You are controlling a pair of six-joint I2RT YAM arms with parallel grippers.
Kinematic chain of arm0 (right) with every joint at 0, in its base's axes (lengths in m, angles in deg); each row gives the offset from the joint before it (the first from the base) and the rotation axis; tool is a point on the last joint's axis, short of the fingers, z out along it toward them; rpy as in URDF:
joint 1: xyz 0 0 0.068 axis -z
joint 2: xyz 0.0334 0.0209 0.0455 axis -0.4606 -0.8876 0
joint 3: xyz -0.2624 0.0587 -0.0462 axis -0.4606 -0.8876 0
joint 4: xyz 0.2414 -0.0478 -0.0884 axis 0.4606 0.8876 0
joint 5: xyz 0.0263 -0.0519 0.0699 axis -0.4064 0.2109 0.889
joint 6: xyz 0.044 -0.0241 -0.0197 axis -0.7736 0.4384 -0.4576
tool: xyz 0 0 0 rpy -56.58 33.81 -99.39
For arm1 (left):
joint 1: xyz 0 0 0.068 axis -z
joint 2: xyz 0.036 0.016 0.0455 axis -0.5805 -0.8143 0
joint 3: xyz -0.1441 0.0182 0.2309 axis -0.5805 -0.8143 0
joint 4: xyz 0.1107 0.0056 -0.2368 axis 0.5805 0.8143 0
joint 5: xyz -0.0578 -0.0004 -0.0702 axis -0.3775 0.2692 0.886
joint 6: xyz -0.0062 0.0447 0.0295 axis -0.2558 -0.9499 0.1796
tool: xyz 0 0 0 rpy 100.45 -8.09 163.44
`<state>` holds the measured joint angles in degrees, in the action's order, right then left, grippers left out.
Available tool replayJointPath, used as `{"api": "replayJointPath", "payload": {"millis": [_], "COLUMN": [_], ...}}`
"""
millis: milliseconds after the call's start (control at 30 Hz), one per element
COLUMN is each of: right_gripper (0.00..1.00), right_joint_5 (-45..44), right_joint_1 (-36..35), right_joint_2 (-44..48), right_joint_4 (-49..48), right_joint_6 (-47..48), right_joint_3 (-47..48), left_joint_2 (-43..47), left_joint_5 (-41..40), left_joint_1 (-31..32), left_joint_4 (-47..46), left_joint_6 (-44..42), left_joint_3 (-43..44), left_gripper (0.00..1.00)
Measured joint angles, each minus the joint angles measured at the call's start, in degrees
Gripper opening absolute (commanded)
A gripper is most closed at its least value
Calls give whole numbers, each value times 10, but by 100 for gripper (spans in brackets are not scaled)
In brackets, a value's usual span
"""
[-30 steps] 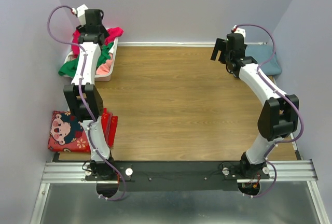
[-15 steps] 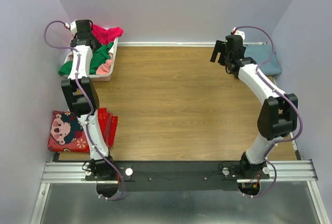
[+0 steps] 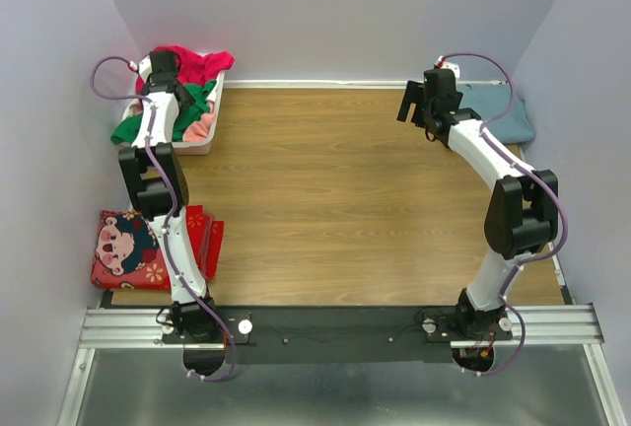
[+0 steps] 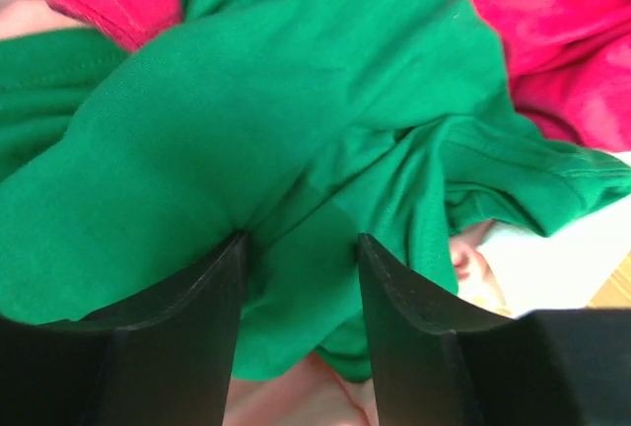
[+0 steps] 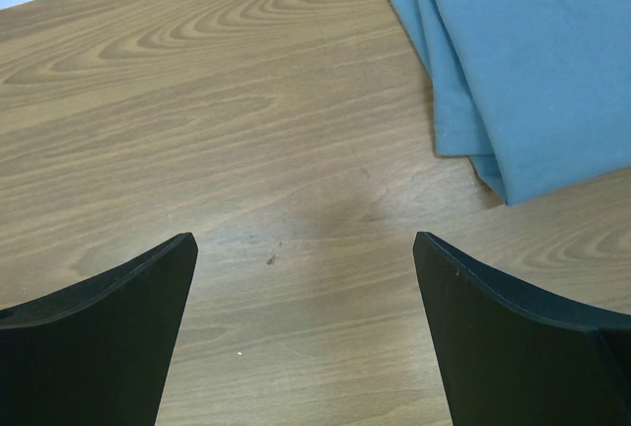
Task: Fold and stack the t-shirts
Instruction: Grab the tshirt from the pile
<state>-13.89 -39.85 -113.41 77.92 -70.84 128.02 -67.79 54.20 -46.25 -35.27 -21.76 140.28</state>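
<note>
Far left, left gripper narrowly apart around green t-shirt folds; far right, right gripper wide near blue-grey t-shirt.

- Basket in the far left corner of the table, t-shirts heaped in it
- Left gripper down on that heap
- Folded t-shirt far right, right gripper just left of it
- Folded cloth near left

Top view: soft, even overhead light. The table is lit uniformly, w/ faint shadows at its near edge under the arms. Slight wide-angle bend is seen at the frame edges. Left wrist: bright, colours saturated, left gripper rendered near-black and slightly soft. Right wrist: wood grain is sharp, right gripper dark, featureless.
</note>
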Motion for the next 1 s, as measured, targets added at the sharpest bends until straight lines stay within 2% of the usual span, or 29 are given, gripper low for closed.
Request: {"api": "replayJointPath", "payload": {"millis": [67, 100, 167, 200, 267, 700, 1000], "right_gripper": [100, 100, 100, 100, 100, 100, 100], "right_joint_5": [0, 0, 0, 0, 0, 0, -9], "right_joint_1": [0, 0, 0, 0, 0, 0, 0], "right_joint_2": [-3, -4, -7, -9, -11, -17, -17], "right_joint_4": [0, 0, 0, 0, 0, 1, 4], "right_joint_6": [0, 0, 0, 0, 0, 2, 2], "right_joint_3": [5, 7, 12, 15, 19, 25, 30], "left_joint_2": [-3, -4, -5, -5, -7, 8, 120], "left_joint_5": [0, 0, 0, 0, 0, -14, -66], "left_joint_1": [0, 0, 0, 0, -1, 12, 102], "left_joint_4": [-1, -1, -4, -5, -6, -6, 7], "left_joint_6": [3, 5, 8, 11, 12, 7, -17], "left_joint_3": [-4, -7, -13, -16, -19, -20, 12], "left_gripper": [47, 37, 26, 15, 0, 0, 0]}}
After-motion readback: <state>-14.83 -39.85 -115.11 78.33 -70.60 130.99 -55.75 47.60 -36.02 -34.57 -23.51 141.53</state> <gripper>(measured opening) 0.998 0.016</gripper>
